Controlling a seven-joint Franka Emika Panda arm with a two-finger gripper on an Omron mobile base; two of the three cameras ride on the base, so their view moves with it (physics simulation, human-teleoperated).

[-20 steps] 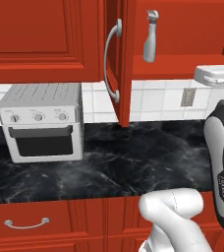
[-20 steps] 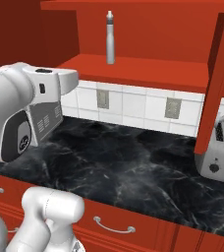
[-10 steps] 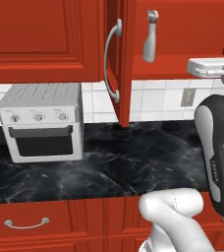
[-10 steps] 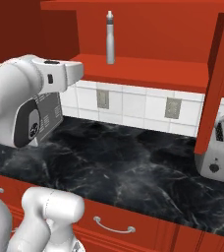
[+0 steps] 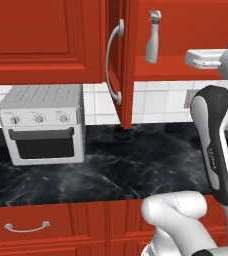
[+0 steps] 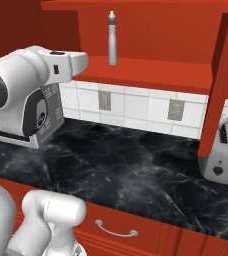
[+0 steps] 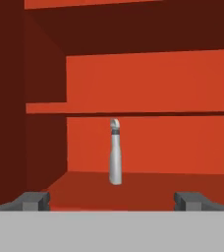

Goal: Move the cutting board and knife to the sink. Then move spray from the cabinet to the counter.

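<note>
The spray [image 7: 115,152] stands upright on the red inner shelf of the open cabinet [image 7: 143,189], straight ahead of my gripper [image 7: 113,202] and still well apart from it. My gripper is open, its fingertips [image 7: 35,201] wide apart with nothing between them. From the base, the spray [image 5: 153,37] [image 6: 112,39] is on the shelf beside the opened door [image 5: 127,65], with my hand [image 5: 205,58] raised to about shelf height. The black counter [image 5: 111,165] runs below. The cutting board, the knife and the sink are out of view.
A white toaster oven [image 5: 43,122] sits on the counter at the left, and a silver toaster [image 6: 226,155] at the right. The open door's long curved handle [image 5: 113,62] juts out over the counter. Red drawers [image 5: 26,227] line the front.
My arm has lifted, and the hand has risen and moved in toward the cabinet shelf. The jaws stay open and the spray has not moved.
</note>
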